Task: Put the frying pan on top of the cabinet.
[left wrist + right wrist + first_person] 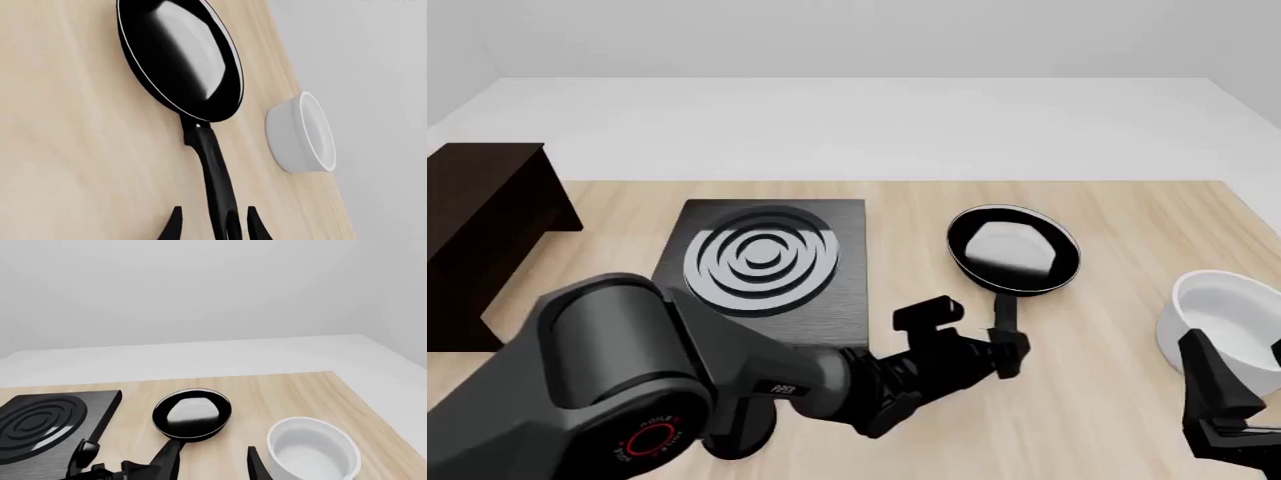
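The frying pan [1012, 250] lies flat on the table right of the stove plate, glossy black with a silver rim, its slim handle [1006, 318] pointing toward me. My left gripper [1009, 348] is at the handle's end. In the left wrist view the gripper [215, 227] is open, its fingers either side of the handle [215, 170], with the pan [180, 57] beyond. The dark brown cabinet [481, 225] stands at the far left, its flat top bare. Low at the near right by the bowl, my right gripper [1228, 400] looks open and holds nothing; two fingers show in its wrist view.
A black stove plate [767, 262] with silver rings lies between cabinet and pan. A white bowl [1228, 312] sits at the table's right edge, close to the right gripper. My bulky left arm [694, 380] crosses the near table.
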You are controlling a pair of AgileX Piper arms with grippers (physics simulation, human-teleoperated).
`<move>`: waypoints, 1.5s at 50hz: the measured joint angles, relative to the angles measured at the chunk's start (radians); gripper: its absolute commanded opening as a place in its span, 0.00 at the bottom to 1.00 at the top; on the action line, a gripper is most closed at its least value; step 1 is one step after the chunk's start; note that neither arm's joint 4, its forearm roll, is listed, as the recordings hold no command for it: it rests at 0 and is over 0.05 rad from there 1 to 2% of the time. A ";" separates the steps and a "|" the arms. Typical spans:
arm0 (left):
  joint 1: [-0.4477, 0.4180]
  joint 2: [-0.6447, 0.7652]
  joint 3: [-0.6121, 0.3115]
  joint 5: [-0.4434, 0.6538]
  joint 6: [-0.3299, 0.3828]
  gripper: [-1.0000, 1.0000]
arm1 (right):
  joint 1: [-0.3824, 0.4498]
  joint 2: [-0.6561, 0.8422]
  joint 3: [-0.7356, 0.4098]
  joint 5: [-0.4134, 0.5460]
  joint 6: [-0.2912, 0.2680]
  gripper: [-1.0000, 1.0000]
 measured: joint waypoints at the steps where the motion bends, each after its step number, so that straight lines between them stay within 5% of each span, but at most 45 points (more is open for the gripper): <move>1: 0.000 0.001 -0.002 -0.001 -0.001 1.00 | 0.000 0.000 0.000 0.000 0.000 1.00; 56: -0.011 0.073 -0.119 0.013 0.024 1.00 | -0.006 0.076 0.000 -0.074 0.021 1.00; 57: -0.011 0.074 -0.120 0.014 0.024 0.00 | -0.006 0.077 0.000 -0.074 0.021 1.00; 75: -0.006 0.073 -0.127 0.021 -0.024 0.00 | -0.007 0.073 0.000 -0.071 0.023 1.00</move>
